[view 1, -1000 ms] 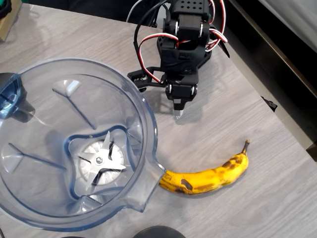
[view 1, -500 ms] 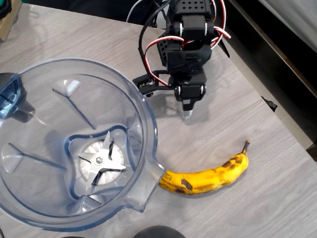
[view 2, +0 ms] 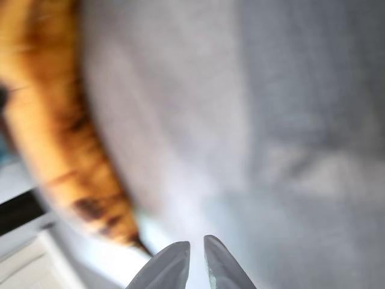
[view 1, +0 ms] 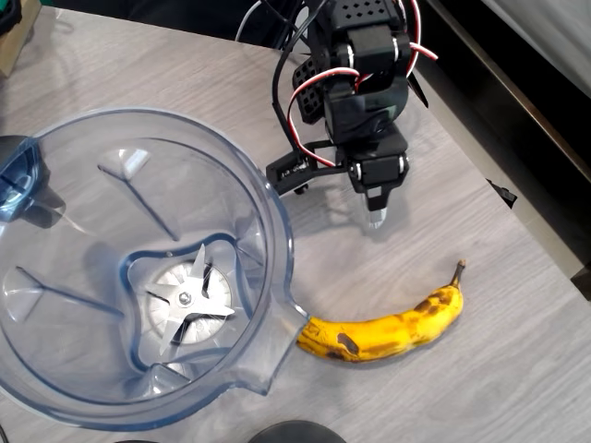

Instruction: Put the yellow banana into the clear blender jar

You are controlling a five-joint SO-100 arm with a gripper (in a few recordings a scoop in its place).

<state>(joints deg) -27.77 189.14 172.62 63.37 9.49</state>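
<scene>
gripper (view 1: 376,220): fingers nearly together, empty | yellow banana (view 1: 383,329): soft, bruises easily; grasp mid-body gently | clear blender jar (view 1: 272,212): empty

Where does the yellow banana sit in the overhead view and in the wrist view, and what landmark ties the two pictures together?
Overhead view: the yellow banana lies on the table at lower right, its blunt end touching or nearly touching the clear blender jar.
Wrist view: the banana runs blurred down the left edge.
Shared landmark: the pincer, its closed tips at bottom centre in the wrist view.
</scene>
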